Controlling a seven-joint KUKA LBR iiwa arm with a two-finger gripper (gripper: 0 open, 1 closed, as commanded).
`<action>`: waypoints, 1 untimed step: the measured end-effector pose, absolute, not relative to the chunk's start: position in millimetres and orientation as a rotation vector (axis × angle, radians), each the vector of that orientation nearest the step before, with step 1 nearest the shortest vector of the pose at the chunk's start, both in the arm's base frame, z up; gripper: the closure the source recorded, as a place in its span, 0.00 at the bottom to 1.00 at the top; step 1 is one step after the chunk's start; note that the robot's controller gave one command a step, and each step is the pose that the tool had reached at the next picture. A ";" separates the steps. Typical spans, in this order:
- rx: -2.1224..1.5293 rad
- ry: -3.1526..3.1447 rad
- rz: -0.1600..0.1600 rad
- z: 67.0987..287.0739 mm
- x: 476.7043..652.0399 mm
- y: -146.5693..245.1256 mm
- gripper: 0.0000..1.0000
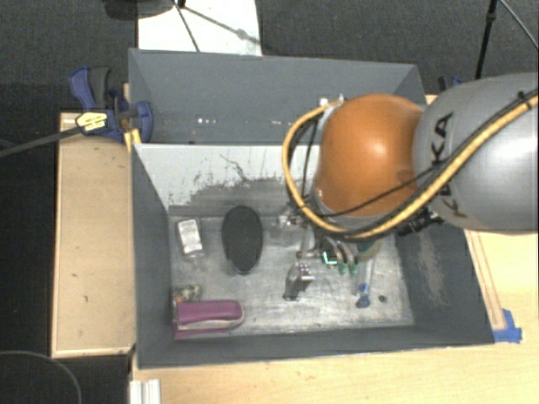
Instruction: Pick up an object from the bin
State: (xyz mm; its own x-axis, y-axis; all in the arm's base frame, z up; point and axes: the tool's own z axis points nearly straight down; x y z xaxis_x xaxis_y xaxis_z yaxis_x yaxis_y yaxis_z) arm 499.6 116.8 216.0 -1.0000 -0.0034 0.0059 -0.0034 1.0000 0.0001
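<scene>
Gripper [296, 283] hangs over grey metal bin [156, 251] floor, right of black oval pad [242, 238]; opening can't be told. Centre over pad before closing.

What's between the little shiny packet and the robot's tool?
The black oval thing lies between the shiny packet and the tool; the camera view shows it.

Tiny blue thing [364, 296], kind unclear

Grey bin [253, 91], black oval [242, 238], purple block [208, 313] (front-left)
</scene>
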 end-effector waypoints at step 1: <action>0.314 -3.144 -0.006 71.8 482.2 191.5 0.00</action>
State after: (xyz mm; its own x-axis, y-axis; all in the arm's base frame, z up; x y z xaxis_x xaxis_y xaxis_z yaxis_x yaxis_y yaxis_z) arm 482.2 191.5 71.8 -0.9801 -0.1978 -0.0186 -0.1979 0.9802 0.0021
